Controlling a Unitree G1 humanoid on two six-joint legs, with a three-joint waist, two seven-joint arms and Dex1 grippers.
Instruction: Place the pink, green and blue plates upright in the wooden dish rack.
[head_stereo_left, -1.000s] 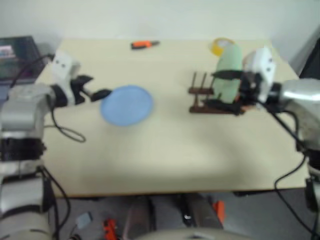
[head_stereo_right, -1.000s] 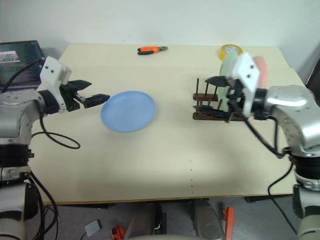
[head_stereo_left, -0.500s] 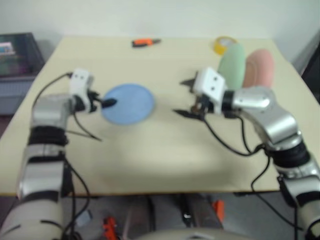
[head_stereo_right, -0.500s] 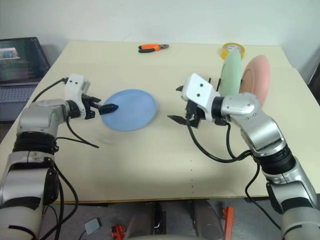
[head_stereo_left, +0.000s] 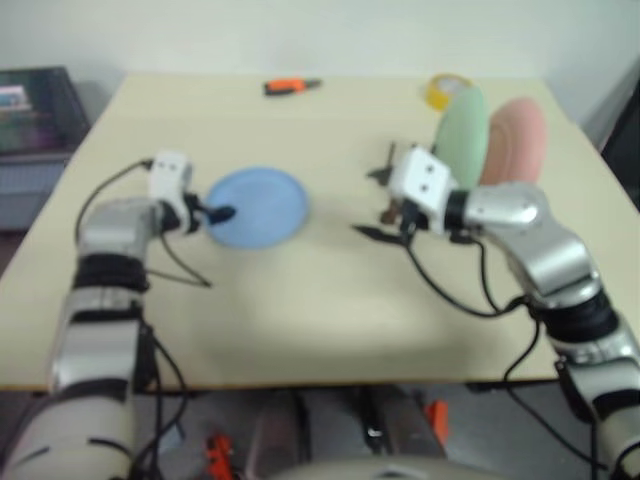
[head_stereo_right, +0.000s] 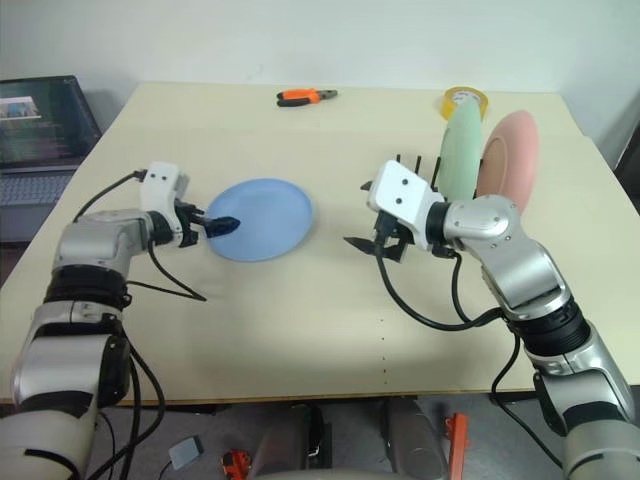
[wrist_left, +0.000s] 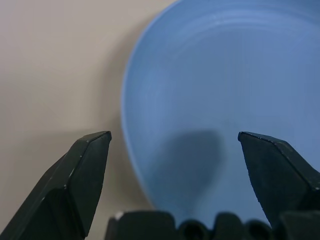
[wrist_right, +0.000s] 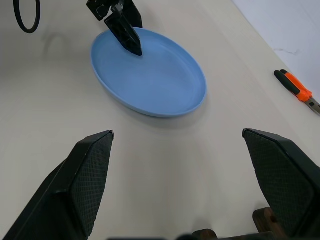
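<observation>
The left gripper (head_stereo_right: 222, 224) reaches low and forward, fingers spread wide astride the near rim of the blue plate (head_stereo_right: 262, 218), a shallow matte disc lying flat on the table (head_stereo_right: 300, 330). The right gripper (head_stereo_right: 372, 232) hovers wide open, empty, pointing toward that plate; behind it the green plate (head_stereo_right: 458, 150) and pink plate (head_stereo_right: 508, 158) stand upright in the wooden dish rack (head_stereo_right: 405, 165).

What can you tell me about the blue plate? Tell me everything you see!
The blue plate is round, shallow and plain light blue, and looks like matte plastic with a low raised rim. It lies flat on the tan table, left of the wooden dish rack, not yet stood up. The open left gripper sits at its edge, one finger over the plate and one over the table beside it. Whether a finger touches it I cannot tell.
</observation>
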